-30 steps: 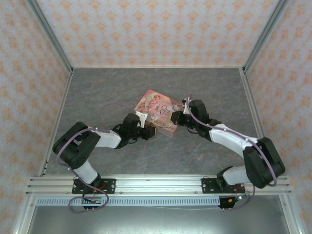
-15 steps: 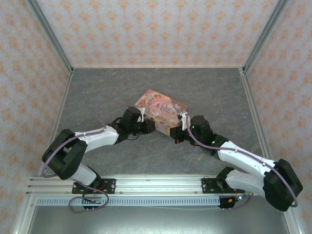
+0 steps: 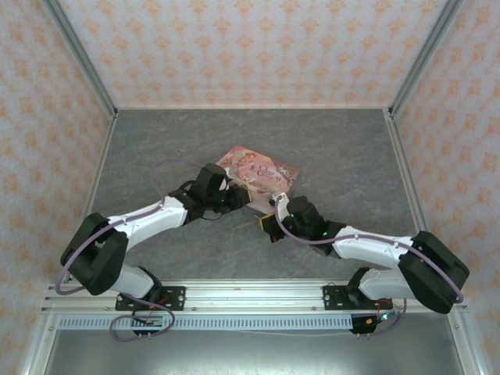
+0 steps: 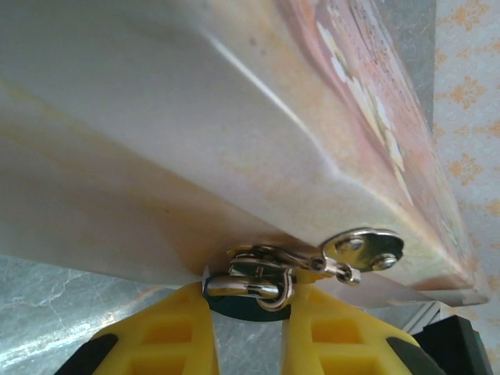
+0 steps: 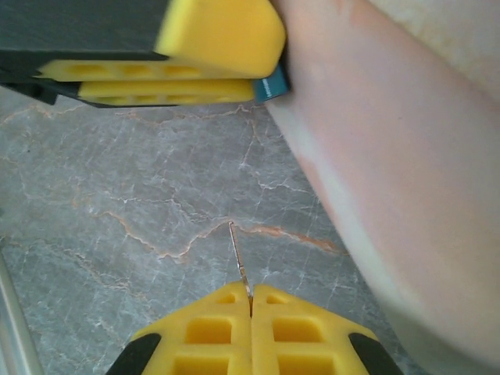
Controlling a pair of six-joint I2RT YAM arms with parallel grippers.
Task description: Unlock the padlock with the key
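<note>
Change since earlier frame: my right gripper (image 3: 264, 225) has swung off the tin's (image 3: 258, 170) right edge to the table (image 3: 344, 148) before its near corner.
Left gripper (image 4: 248, 316): clenched on the padlock (image 4: 238, 306).
Padlock location: hanging by its shackle (image 4: 250, 286) from the hasp (image 4: 363, 248) on the tin's near edge.
Right gripper state: clamped on the key (image 5: 239, 258), blade aimed toward the padlock, tip apart from it.
Risk 1: thin blade bends or twists in my fingers if it meets the padlock off-axis; I cannot see the keyhole.
Risk 2: tin lies loose, so a push from my key could slide it and drag the padlock out of line.
Count: one padlock, one key, one tin, one hasp, two grippers.
</note>
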